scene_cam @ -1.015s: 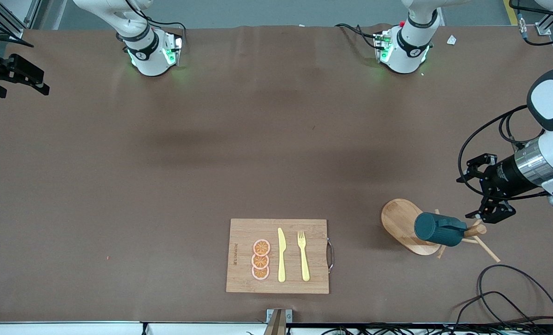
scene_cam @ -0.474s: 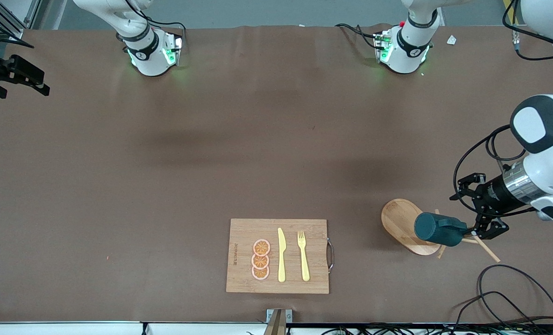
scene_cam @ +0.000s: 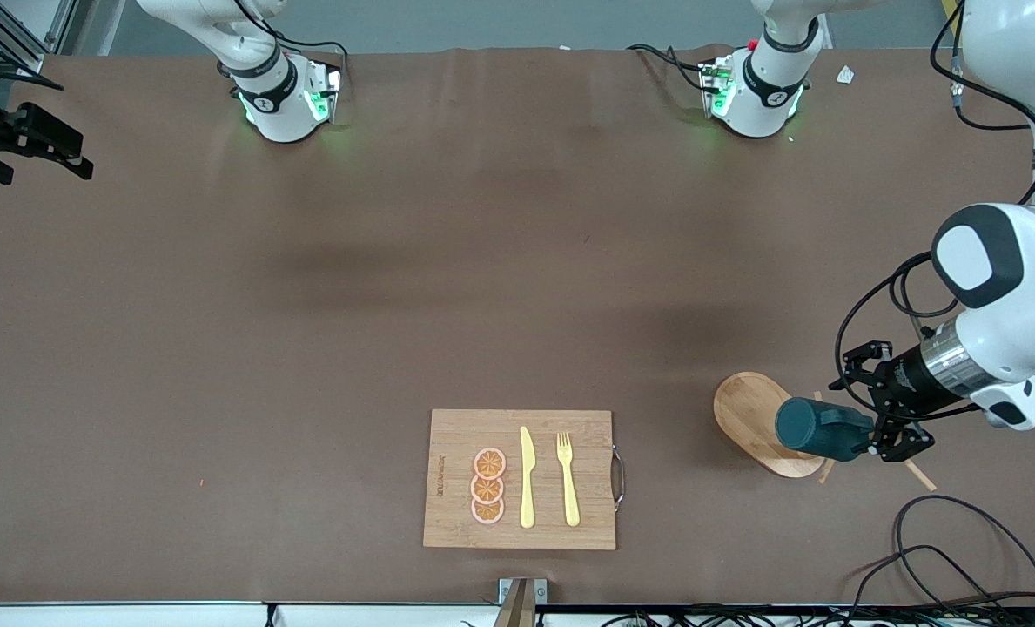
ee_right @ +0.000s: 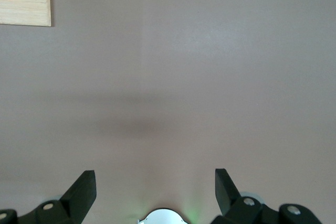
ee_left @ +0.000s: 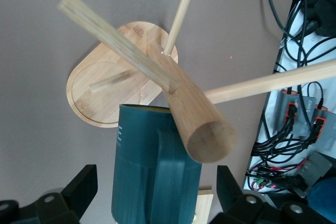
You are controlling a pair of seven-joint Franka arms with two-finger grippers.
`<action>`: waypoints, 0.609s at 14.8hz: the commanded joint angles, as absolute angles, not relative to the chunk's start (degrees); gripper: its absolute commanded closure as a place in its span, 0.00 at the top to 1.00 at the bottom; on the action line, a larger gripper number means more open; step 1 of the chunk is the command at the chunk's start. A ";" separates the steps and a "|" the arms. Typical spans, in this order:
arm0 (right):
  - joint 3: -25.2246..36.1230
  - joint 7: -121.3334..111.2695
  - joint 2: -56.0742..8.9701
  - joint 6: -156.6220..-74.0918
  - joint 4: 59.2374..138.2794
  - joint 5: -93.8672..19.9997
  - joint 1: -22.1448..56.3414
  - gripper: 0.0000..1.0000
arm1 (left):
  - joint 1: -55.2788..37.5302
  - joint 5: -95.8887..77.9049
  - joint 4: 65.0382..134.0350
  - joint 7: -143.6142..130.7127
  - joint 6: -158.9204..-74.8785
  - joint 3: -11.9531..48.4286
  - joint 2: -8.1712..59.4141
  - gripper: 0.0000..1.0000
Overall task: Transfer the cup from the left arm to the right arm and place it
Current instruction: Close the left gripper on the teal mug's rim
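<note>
The dark teal cup [scene_cam: 817, 428] hangs sideways on a peg of a wooden mug tree [scene_cam: 748, 418] at the left arm's end of the table. In the left wrist view the cup [ee_left: 142, 171] sits beside the tree's thick post [ee_left: 194, 108], above its oval base [ee_left: 100, 98]. My left gripper [scene_cam: 870, 409] is open, with one finger on each side of the cup's end [ee_left: 156, 169] and a gap between each finger and the cup. My right gripper [ee_right: 153, 174] is open and empty, waiting high over bare table near its own base.
A wooden cutting board [scene_cam: 456, 522] near the front edge carries three orange slices [scene_cam: 488, 486], a yellow knife [scene_cam: 527, 477] and a fork [scene_cam: 567, 479]. Thin pegs [ee_left: 262, 82] stick out of the tree. Black cables [scene_cam: 961, 549] lie near the tree.
My left gripper has come down and toward the cup, from beside the mug tree's top to straddling the cup's end. The cup and the right arm have not moved.
</note>
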State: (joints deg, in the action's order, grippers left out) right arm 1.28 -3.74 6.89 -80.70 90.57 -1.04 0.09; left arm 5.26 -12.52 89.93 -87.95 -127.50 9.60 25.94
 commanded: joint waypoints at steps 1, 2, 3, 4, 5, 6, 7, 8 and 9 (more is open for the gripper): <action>1.32 -3.52 6.68 -80.51 90.00 -0.97 0.35 1.00 | 4.31 -12.39 89.30 -87.71 -128.23 9.58 27.16 1.00; 1.32 -3.60 6.68 -80.59 90.00 -0.88 0.35 1.00 | 4.31 -12.39 89.30 -87.71 -128.23 9.58 27.16 1.00; 1.32 -3.60 6.68 -80.68 90.00 -0.97 0.35 1.00 | 4.31 -12.39 89.30 -87.71 -128.23 9.58 27.25 1.00; 1.32 -3.69 6.68 -80.77 90.00 -0.88 0.44 1.00 | 4.31 -12.39 89.21 -87.63 -128.41 9.58 27.68 1.00; 1.32 -3.69 6.68 -80.77 90.00 -0.88 0.44 1.00 | 4.39 -12.39 89.21 -87.71 -129.19 9.58 27.95 1.00; 1.32 -3.52 6.59 -80.77 90.00 -0.97 0.44 1.00 | 4.31 -12.48 89.21 -87.71 -130.33 9.58 28.04 1.00; 1.32 -3.78 6.59 -80.77 90.00 -0.97 0.44 1.00 | 4.22 -12.39 89.21 -87.71 -130.52 9.58 28.56 1.00; 1.32 -3.87 6.24 -80.60 90.00 -0.97 0.35 1.00 | 4.22 -12.39 89.21 -87.71 -130.60 9.58 28.83 1.00; 1.32 -3.87 6.15 -80.77 90.00 -0.97 0.44 1.00 | 4.22 -12.39 89.21 -87.71 -130.78 9.58 29.00 1.00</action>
